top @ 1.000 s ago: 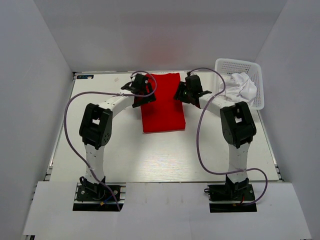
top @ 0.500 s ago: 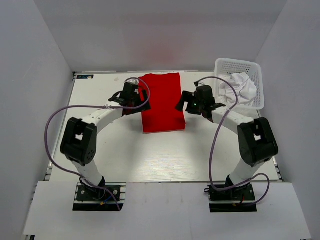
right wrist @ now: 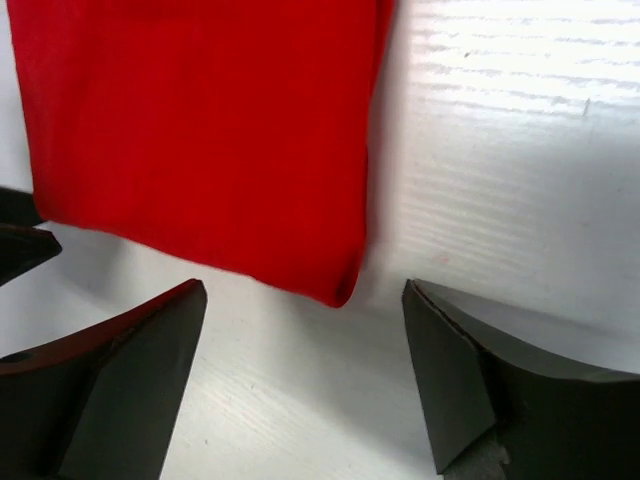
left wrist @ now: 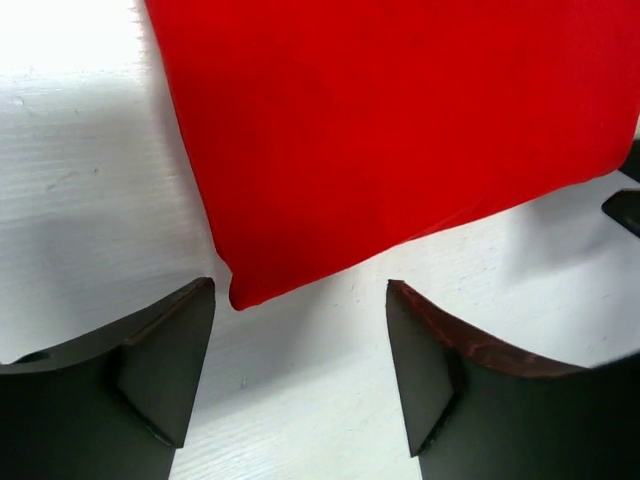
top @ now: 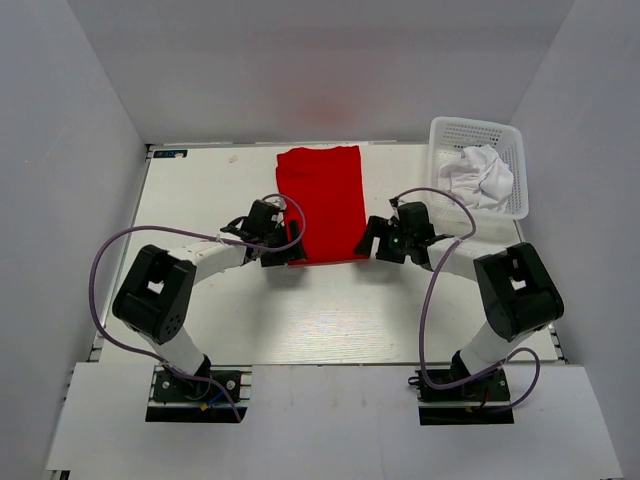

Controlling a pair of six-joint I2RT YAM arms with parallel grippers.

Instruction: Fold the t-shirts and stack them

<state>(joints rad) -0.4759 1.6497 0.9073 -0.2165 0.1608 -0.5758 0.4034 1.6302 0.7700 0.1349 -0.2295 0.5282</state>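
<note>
Folded red t-shirt, crumpled white t-shirt

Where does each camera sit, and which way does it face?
Top external: above and behind the arms, looking down on the table; left hand and right hand show at near corners of the red t-shirt.
Left wrist: on that wrist, looking down between its open fingers at the left corner.
Right wrist: likewise, open fingers framing the right corner.
Shared: all show the red t-shirt.

red t-shirt: soft matt cloth | table: white, faintly grained, matt | basket: plastic lattice
</note>
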